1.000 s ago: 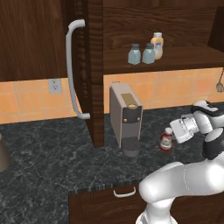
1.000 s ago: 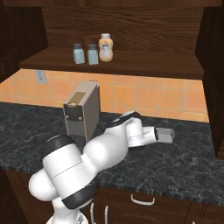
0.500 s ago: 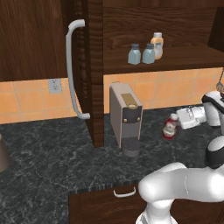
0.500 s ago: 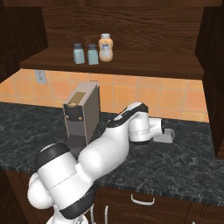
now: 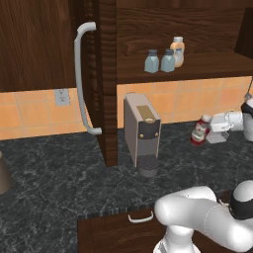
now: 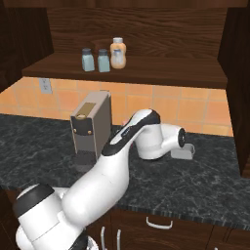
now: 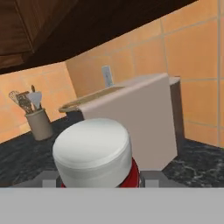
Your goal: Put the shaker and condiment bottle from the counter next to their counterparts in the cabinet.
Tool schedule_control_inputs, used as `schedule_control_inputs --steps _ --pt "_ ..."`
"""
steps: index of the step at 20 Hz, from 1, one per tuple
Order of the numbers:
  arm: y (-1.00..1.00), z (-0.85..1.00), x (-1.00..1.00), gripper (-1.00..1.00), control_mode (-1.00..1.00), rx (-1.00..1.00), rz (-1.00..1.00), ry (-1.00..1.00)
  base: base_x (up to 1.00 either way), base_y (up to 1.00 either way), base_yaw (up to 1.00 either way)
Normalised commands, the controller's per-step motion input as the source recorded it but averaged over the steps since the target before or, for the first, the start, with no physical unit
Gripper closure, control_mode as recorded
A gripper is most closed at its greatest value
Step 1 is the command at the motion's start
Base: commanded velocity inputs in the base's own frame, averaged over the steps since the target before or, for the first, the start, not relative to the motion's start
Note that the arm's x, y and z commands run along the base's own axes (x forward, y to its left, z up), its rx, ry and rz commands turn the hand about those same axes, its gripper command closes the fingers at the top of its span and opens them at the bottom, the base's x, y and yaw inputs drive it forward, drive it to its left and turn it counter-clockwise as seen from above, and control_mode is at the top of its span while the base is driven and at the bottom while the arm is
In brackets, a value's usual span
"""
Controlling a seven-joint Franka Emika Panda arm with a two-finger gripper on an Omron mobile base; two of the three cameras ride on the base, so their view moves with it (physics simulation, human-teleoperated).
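red condiment bottle (image 5: 199, 132) tilted in gripper (image 5: 211, 131) above counter (image 5: 59, 173)

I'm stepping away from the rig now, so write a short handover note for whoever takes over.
Claw: shut on the condiment bottle, holding it tilted just above the counter, right of the coffee machine.
Cabinet: door open; two shakers stand side by side on the shelf beside the tan-orange bottle.
Done: the shaker appears already placed next to its match; the red bottle is grasped.
Left: raise the bottle to the shelf, set it upright next to the tan-orange bottle, release.
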Motion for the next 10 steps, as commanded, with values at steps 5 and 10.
schedule_control_inputs --steps 5,10 --pt "0.0 0.82 -0.21 1.0 -1.0 0.0 -0.24 0.0 0.0 0.0 0.0" --pt "0.0 0.84 -0.17 1.0 -1.0 0.0 -0.2 0.0 0.0 0.0 0.0"
